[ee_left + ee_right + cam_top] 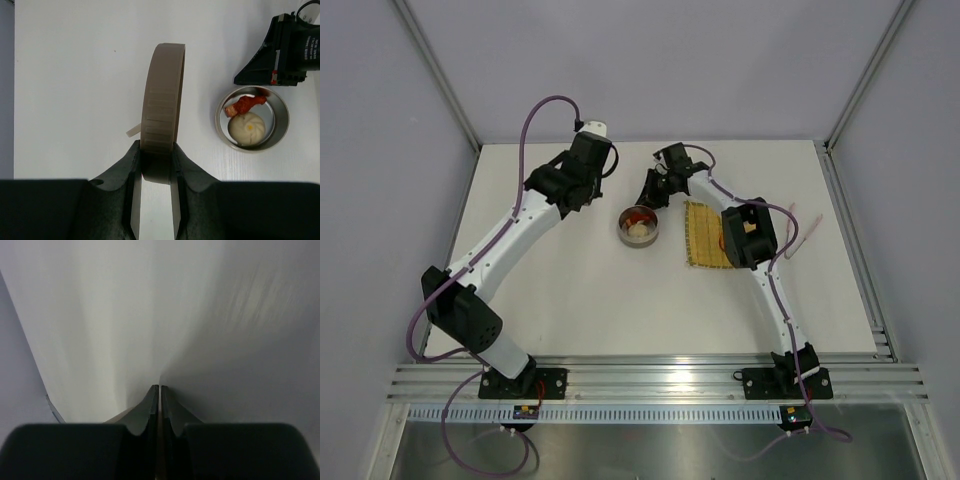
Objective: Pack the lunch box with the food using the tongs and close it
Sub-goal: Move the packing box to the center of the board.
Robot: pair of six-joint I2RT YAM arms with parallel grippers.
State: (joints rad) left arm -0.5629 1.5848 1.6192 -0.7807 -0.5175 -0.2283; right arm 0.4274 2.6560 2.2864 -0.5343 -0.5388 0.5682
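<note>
Lunch box (280, 116): cream ball (248, 129), red-brown chunk (245, 105)

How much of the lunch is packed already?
Done: a cream bun and a red piece lie in the open lunch box. In hand: the left gripper pinches the lid on edge, away from the box. Left: setting the lid on; an orange-red piece of food is still waiting on the mat.

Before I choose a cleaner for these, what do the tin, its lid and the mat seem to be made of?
The tin looks like metal, likely steel: its inner wall is shiny and mirror-like. The lid is matte brownish-grey with a ribbed rim; it could be plastic or dull metal. The mat looks like woven straw or bamboo, judging by its yellow ribbed weave, though it is small here.
</note>
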